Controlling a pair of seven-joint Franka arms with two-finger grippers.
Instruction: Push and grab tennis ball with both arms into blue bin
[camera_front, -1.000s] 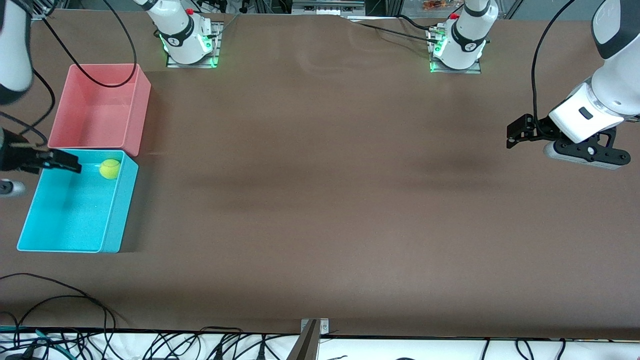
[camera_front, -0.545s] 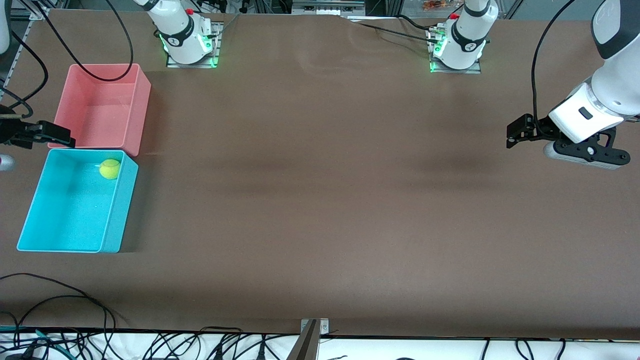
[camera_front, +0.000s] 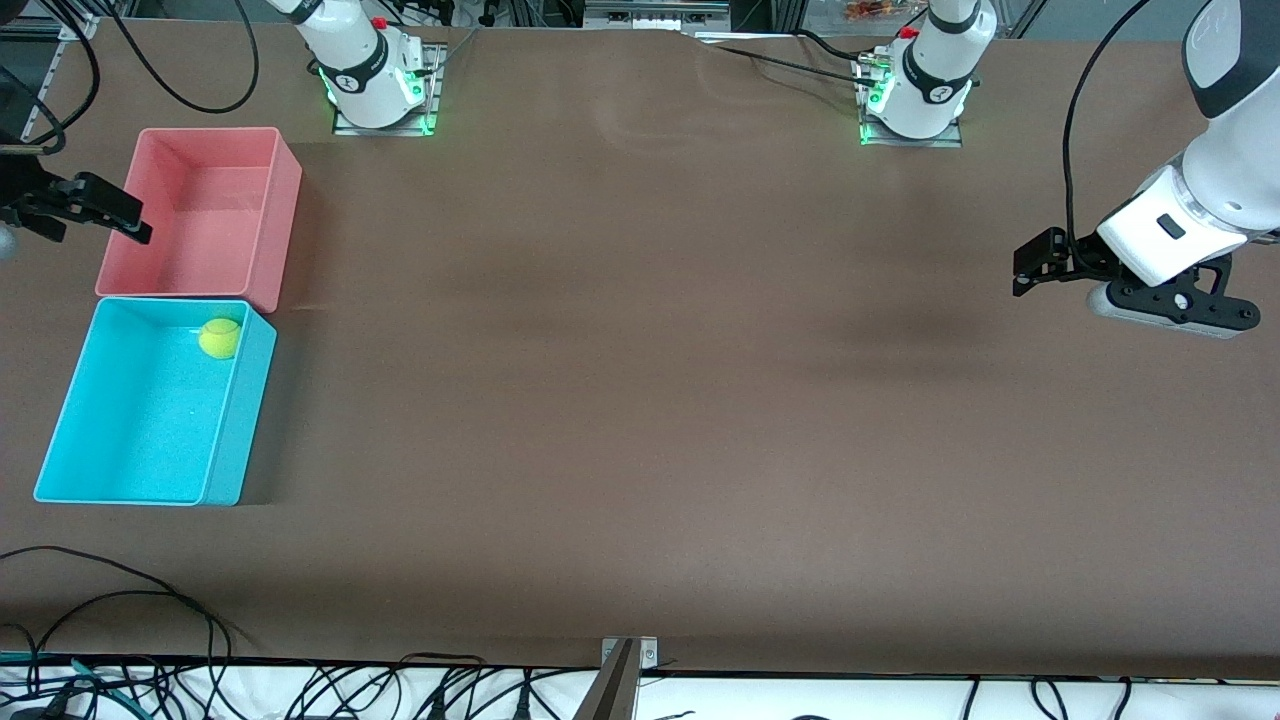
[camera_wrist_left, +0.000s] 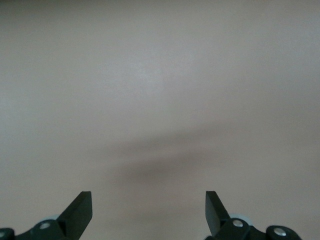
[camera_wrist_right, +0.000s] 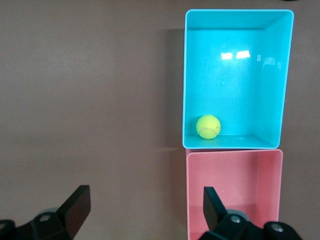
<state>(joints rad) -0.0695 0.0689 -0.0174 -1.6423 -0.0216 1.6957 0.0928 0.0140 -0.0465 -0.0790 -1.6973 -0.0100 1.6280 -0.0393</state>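
Right gripper (camera_front: 125, 218) hangs spread and empty over the pink bin (camera_front: 280, 190)'s outer wall. Just beside it, nearer the camera, the tennis ball (camera_front: 219, 338) lies inside the blue bin (camera_front: 150, 495). Left gripper (camera_front: 1035, 265) waits open, well apart. I judge the task done; nothing seems left.

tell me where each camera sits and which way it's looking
Front view: high across the table, facing both bases; shows the blue bin holding the tennis ball, the pink bin, the right gripper and the left gripper.
Left wrist view: looks down at bare table, own open fingers showing.
Right wrist view: looks down on both bins, open fingertips showing.
Front and right wrist views share bins and ball.
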